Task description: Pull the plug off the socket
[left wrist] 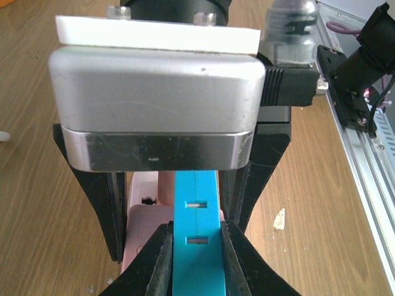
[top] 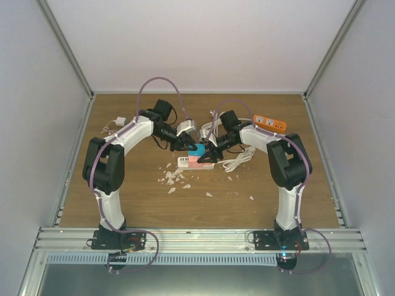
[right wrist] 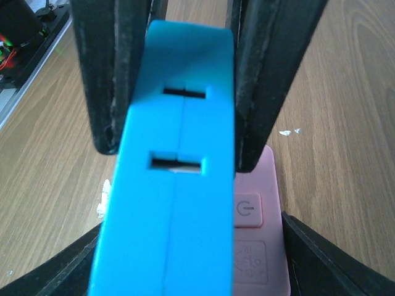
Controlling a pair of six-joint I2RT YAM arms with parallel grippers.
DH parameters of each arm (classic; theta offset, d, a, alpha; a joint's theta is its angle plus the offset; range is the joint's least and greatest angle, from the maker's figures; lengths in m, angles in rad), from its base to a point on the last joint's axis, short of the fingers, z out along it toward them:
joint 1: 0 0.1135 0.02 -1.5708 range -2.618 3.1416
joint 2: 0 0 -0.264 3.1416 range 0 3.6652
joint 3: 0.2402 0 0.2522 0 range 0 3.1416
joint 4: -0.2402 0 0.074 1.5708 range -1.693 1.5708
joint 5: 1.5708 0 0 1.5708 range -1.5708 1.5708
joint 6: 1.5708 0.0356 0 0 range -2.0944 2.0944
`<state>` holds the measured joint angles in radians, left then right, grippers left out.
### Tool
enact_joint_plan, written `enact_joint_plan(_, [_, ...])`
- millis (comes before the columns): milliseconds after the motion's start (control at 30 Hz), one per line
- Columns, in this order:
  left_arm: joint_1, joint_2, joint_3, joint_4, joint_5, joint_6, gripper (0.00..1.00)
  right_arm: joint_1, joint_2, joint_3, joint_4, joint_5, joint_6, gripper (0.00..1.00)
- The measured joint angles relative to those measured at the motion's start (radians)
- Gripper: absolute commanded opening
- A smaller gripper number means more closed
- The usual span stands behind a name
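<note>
Tabletop of brown wood (top: 136,203) lay in the overhead view. At its middle the left gripper (top: 192,148) sat on the small bright-blue plastic plug (top: 200,150). The right gripper (top: 208,155) was just lower right of it, at the pink-and-white plastic socket strip (top: 192,162). Both sets of jaws were too small there to read. White crumbs (top: 174,179) lay scattered below the strip, a coiled white cable (top: 237,161) lay to its right, and an orange rectangular power strip (top: 270,122) sat at upper right.

In the left wrist view, a silver housing (left wrist: 154,92) blocked the upper half. At bottom centre the left gripper's black fingers (left wrist: 247,265) were pinched tight on the plug's sides, with the pink strip showing at lower left. The plug's foot was cut off by the frame edge, so I could not tell whether it sat in the socket.

In the right wrist view, the plug was close and blurred and hid most of the strip. The right gripper's fingers (right wrist: 333,265) were half spread at the lower corners and clasped the strip across its width. The right-hand finger lay against the pink edge, while the other's contact was hidden behind the plug.
</note>
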<state>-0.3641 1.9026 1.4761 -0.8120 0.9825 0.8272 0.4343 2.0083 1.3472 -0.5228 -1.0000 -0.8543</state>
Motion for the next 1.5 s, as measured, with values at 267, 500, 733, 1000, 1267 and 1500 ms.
enact_joint_plan(267, [-0.003,-0.029,-0.003,0.010,0.067,-0.033,0.00,0.002,0.001,0.001,0.003,0.008,0.006,0.44])
enact_joint_plan(500, [0.000,-0.034,-0.003,0.013,0.074,-0.032,0.00,0.003,0.002,0.001,0.007,0.008,0.007,0.47])
enact_joint_plan(733, [0.007,-0.034,-0.003,0.003,0.077,-0.021,0.00,0.003,0.002,0.001,0.010,0.008,0.007,0.55])
enact_joint_plan(1000, [0.014,-0.042,-0.013,-0.008,0.082,0.023,0.00,0.003,0.001,0.001,0.015,0.008,0.006,0.60])
enact_joint_plan(1267, [0.026,-0.081,-0.026,-0.063,0.106,0.029,0.00,0.000,0.000,0.003,0.021,0.010,0.014,0.74])
enact_joint_plan(1500, [0.048,-0.101,-0.003,-0.119,0.144,0.011,0.00,-0.027,-0.003,0.040,0.031,0.019,0.047,0.78])
